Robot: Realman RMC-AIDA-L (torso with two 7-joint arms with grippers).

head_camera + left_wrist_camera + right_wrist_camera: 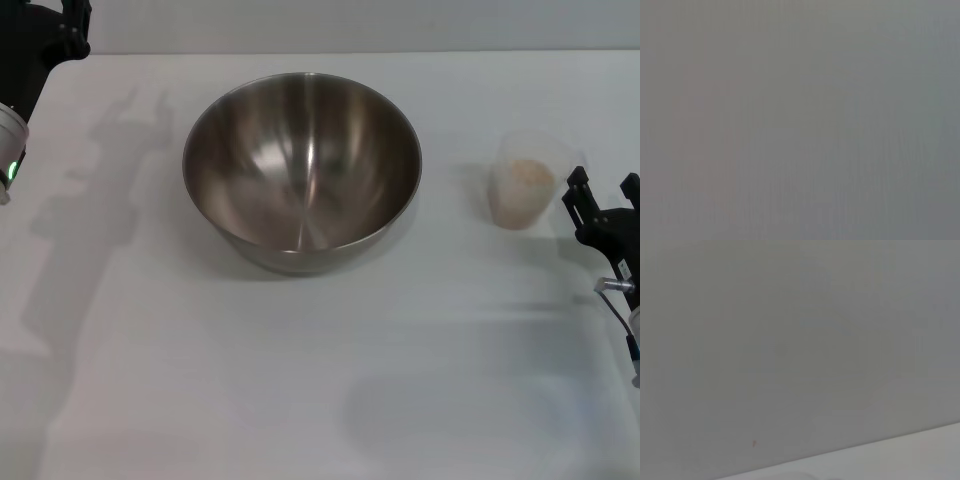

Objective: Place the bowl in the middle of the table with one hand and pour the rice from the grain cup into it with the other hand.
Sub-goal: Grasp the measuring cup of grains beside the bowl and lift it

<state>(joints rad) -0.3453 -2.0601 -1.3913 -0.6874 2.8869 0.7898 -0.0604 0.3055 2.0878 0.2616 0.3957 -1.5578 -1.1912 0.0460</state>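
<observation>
Nearest me, my right gripper [603,203] hangs at the table's [300,400] right edge with fingers parted and empty, just beside the grain cup [522,185], a clear tapered plastic cup holding pale rice [524,180]. Mid-table I see the bowl [302,165], wide, deep, brushed steel, nothing in it. Farthest, my left gripper [65,25] sits at the far left corner; it is part open.

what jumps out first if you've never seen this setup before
The big shiny steel bowl standing empty near the middle of the white table. To its right stands a small clear cup holding rice. The right gripper sits open just beside the cup, not touching it, while the left gripper waits at the far left corner.
</observation>
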